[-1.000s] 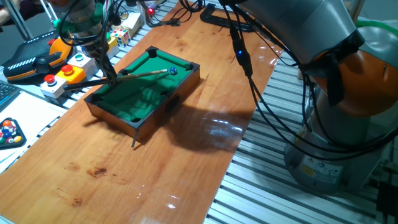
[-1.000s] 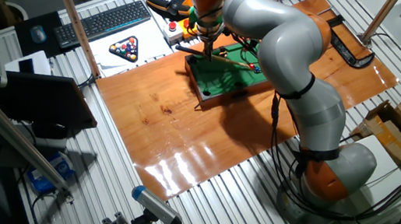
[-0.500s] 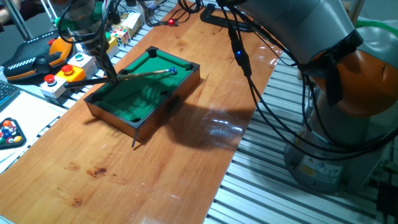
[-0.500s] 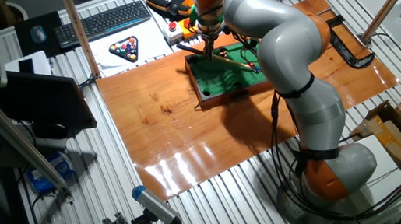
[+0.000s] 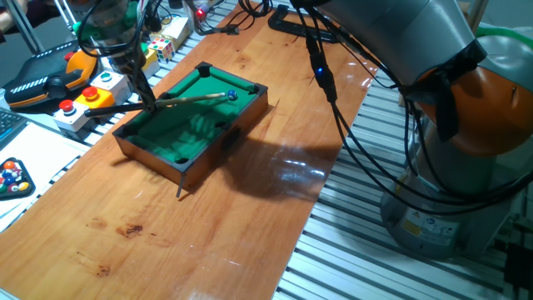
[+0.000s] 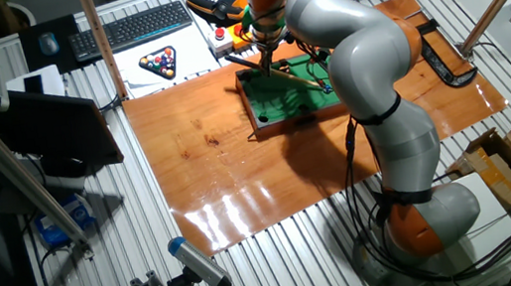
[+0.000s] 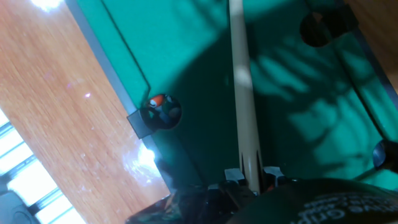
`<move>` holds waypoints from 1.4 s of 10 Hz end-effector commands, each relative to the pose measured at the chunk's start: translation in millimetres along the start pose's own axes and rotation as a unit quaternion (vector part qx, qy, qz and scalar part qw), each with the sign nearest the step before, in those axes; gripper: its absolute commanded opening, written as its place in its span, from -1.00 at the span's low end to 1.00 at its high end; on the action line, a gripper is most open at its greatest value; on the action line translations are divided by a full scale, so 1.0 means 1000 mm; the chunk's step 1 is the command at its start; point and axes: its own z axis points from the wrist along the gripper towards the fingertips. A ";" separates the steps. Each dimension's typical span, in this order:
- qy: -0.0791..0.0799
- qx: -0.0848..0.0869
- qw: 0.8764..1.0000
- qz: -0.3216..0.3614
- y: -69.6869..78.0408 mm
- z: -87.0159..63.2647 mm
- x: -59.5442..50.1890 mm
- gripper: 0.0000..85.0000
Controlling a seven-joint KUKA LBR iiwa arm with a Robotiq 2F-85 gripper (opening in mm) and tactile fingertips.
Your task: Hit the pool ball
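A miniature green-felt pool table (image 5: 179, 142) stands on a wooden board. The tiny blue pool ball (image 5: 232, 96) lies near its far right corner. My gripper (image 5: 151, 106) is at the table's left rail, shut on a thin wooden cue (image 5: 187, 99). The cue lies across the felt with its tip just short of the ball. In the hand view the cue (image 7: 242, 93) runs straight up from between my fingertips (image 7: 232, 176), and the ball is out of view there. From the other fixed view my gripper (image 6: 268, 67) is over the pool table (image 6: 283, 107).
A black triangle of multicoloured balls (image 5: 12, 177) lies left of the board, also in the other fixed view (image 6: 160, 64). A button box (image 5: 83, 100) sits behind the table's left end. A keyboard (image 6: 134, 27) lies off the board and a black clamp (image 6: 439, 57) on its far end from the keyboard.
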 end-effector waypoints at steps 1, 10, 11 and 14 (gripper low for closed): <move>0.000 0.001 1.000 -0.001 0.000 0.000 -0.001 -0.98; 0.000 0.008 1.000 0.008 0.003 0.001 -0.003 -0.98; 0.000 0.008 1.000 0.009 0.003 0.001 -0.003 -0.98; 0.002 0.007 1.000 0.008 0.002 0.001 -0.002 -0.98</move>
